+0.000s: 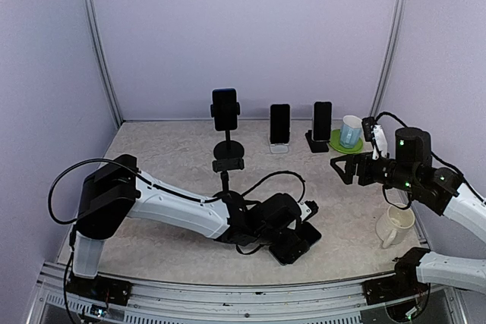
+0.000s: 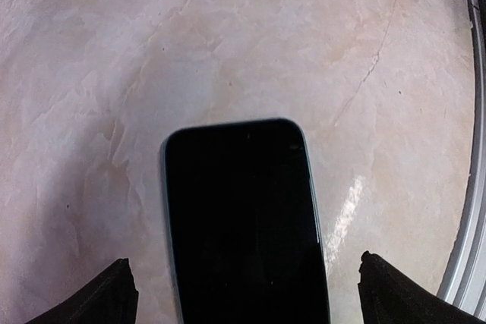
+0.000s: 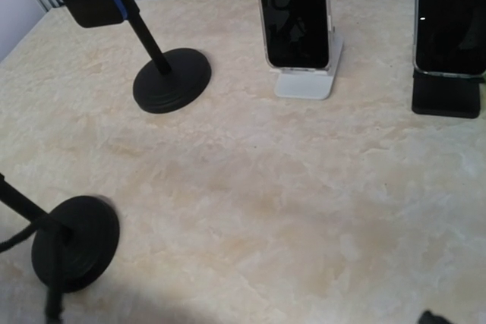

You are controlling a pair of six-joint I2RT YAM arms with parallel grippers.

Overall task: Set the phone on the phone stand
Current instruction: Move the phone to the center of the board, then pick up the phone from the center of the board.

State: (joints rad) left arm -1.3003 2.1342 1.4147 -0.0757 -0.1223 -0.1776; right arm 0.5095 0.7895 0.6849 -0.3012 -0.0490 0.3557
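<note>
The phone (image 2: 243, 225) is lying screen-up near the tabletop's (image 2: 114, 51) front edge, its long axis pointing away between the left end effector's (image 2: 244, 263) spread jaws. Only the left wrist view is showing this. The right end effector (image 1: 343, 166) is gaping too.

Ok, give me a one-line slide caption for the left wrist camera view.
Open left gripper poised over a black rectangular smartphone lying flat on the beige marbled tabletop, fingers either side.

- tall black stand (image 1: 228, 149) at back, round base, dark phone (image 1: 225, 108) clamped upright on top
- white stand (image 1: 279, 147) to its right, black phone (image 1: 279, 122) upright in it
- low black stand (image 1: 317, 144) next over, third phone (image 1: 322, 120) (screen off)
- light blue cup (image 1: 350, 131) on green saucer (image 1: 336, 145), back right
- cream mug (image 1: 395, 226), front right
- beige marbled tabletop (image 1: 152, 149)
</note>
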